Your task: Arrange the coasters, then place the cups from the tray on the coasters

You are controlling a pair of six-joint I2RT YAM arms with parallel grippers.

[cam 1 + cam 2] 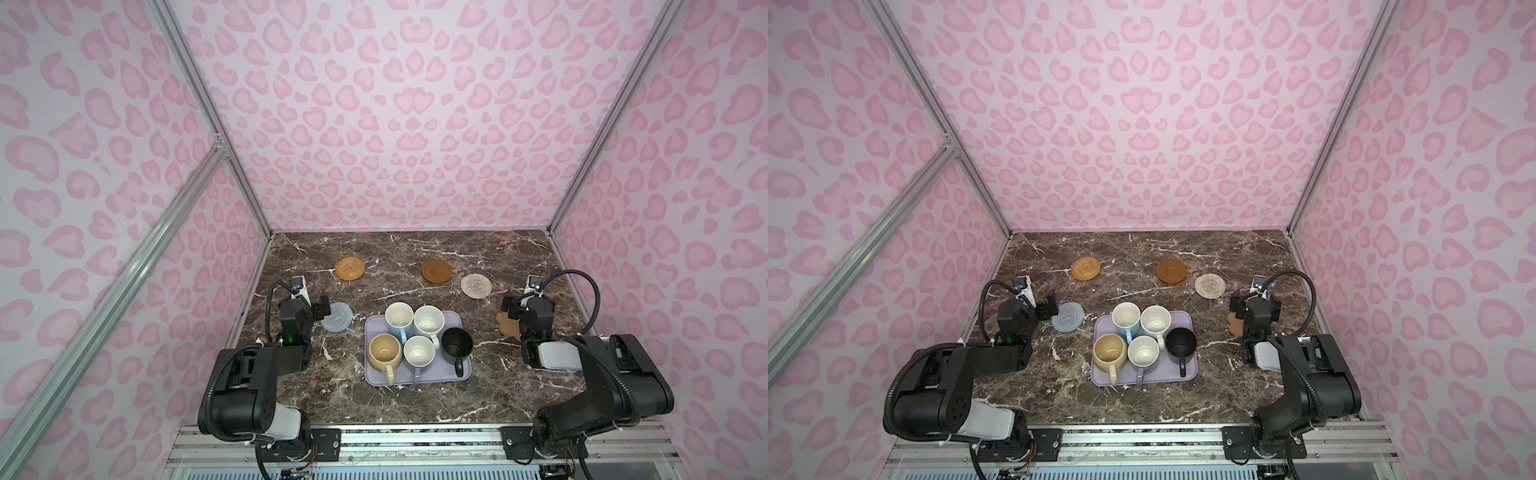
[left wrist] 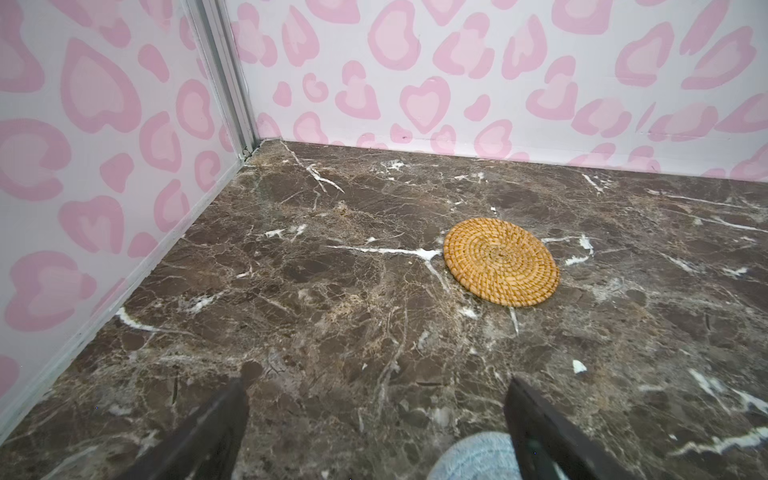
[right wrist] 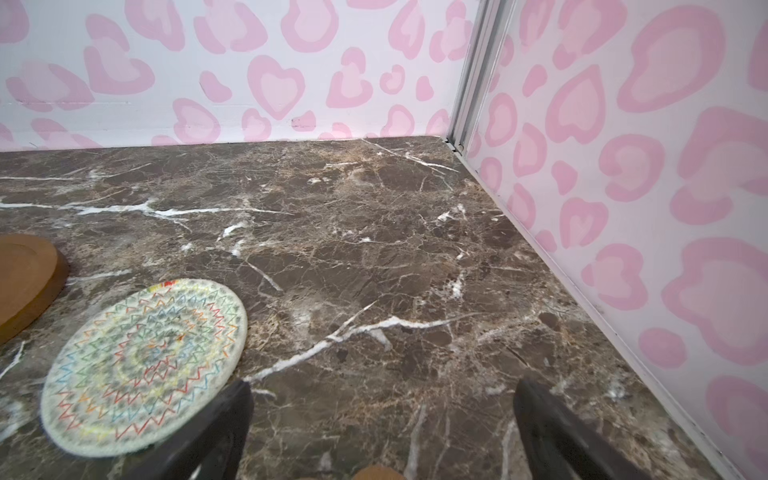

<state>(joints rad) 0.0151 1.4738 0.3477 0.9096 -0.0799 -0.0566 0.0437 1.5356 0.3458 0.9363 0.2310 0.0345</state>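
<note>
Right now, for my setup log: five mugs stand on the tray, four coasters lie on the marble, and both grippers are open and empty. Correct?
Not four coasters but five. A top view shows the orange coaster, brown coaster, beige coaster, grey-blue coaster and, partly hidden by the right gripper, the paw-shaped coaster. The rest stands.
</note>
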